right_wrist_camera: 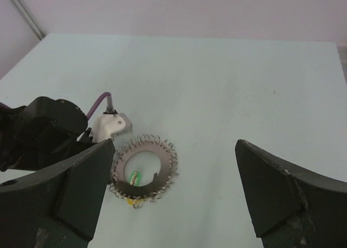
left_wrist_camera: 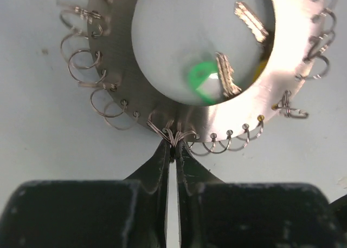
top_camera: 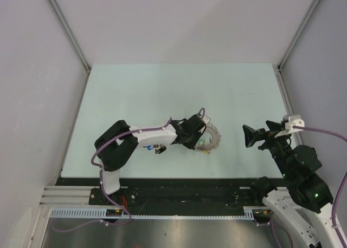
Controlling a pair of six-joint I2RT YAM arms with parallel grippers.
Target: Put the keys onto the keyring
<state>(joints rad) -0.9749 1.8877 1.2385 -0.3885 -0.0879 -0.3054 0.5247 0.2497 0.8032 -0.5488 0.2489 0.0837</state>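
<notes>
left hand (left_wrist_camera: pixel 173 148): clenched, fingers (left_wrist_camera: pixel 157 167) squeezed almost together on a couple of the little wire loops at the near rim of the keyring (left_wrist_camera: pixel 227 118). So it's got the keyring by its fringe, not by the flat metal band.

keyring: flat on the desk (top_camera: pixel 162 91) around the middle, a bit right of centre (top_camera: pixel 211 138), right at the tip of the left hand (top_camera: pixel 201 141). Wire loops all round the edge.

inside the ring's hole: green tag (left_wrist_camera: pixel 198 74) plus two silvery keys (left_wrist_camera: pixel 227 74), sitting toward one side.

yellow tag (right_wrist_camera: pixel 132 201): poking out at the ring's outer edge, on the side nearest the right wrist camera.

keys (top_camera: pixel 154 148): the loose ones, one blue tag and one black, lying close together on the desk just beside the left forearm, near the ring but apart from it. Nobody's touching them.

right hand (top_camera: pixel 250 135): released, jaws spread wide with nothing in them, off to the right of the keyring and well apart from it. From its own camera the ring (right_wrist_camera: pixel 143 150) sits between the two fingers, further out.
</notes>
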